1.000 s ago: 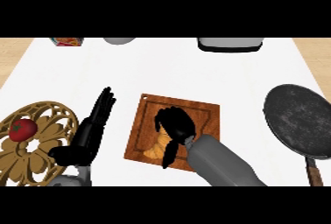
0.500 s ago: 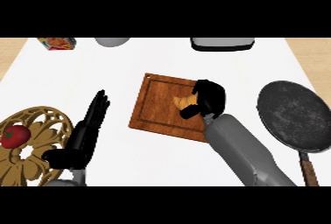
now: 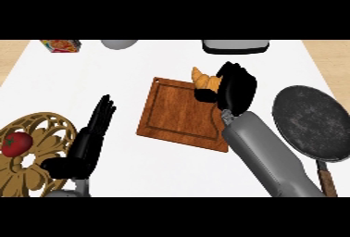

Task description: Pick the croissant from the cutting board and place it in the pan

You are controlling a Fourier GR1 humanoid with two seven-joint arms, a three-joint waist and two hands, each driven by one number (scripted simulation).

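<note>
We see a white countertop with wooden floor strips at both side edges. Our right hand curls round the golden croissant at the brown wooden cutting board's far edge; our left hand rests straight-fingered.

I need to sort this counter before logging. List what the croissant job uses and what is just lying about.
In use: croissant, right hand curled round it, cutting board, pan.

Lying about: tomato on gold trivet, resting left hand, packet, grey bowl, dark container.
</note>
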